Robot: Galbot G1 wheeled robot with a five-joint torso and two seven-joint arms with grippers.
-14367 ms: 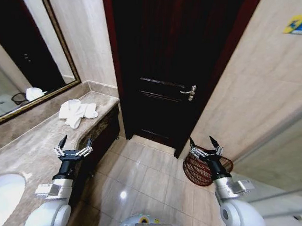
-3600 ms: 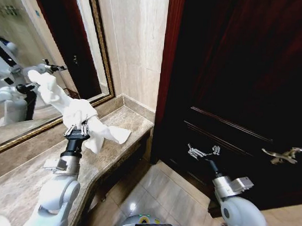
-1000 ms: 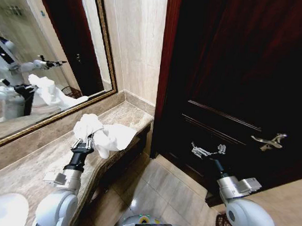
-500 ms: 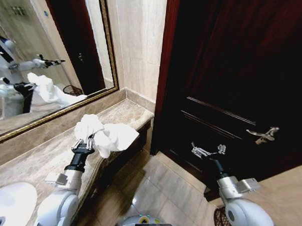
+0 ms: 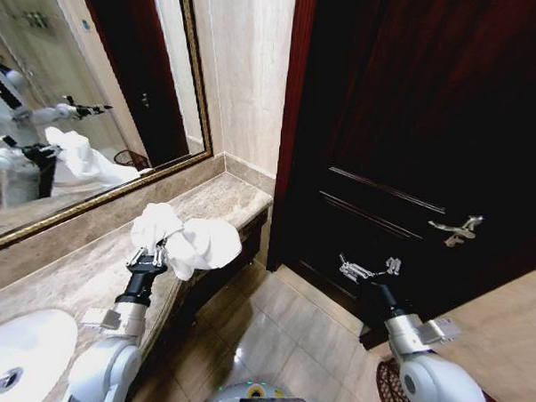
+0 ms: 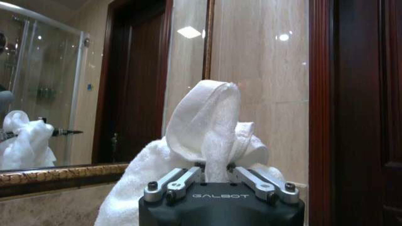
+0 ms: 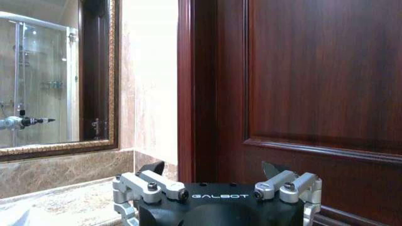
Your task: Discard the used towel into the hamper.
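— White and soft? What is it?
— My left gripper (image 5: 147, 254) pinches the towel (image 5: 188, 240) tight, up over the stone counter (image 5: 64, 277).
— Your other one?
— My right gripper (image 5: 369, 269) waits spread wide by the dark door (image 5: 414, 127).
— The hamper (image 5: 386, 381)?
— Low by my right arm.

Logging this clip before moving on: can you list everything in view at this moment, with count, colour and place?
towel: one, white, bunched, held above the counter edge
counter: one, beige-brown marble, on the robot's left
sink: one, white, set in the counter
mirror: one, gold-framed, on the wall behind the counter
door: one, dark reddish wood, ahead
door handle: one, metallic, on the door
hamper: one, reddish-brown wire, partly visible beside the right arm
left gripper: shut on the towel
right gripper: open, raised before the door
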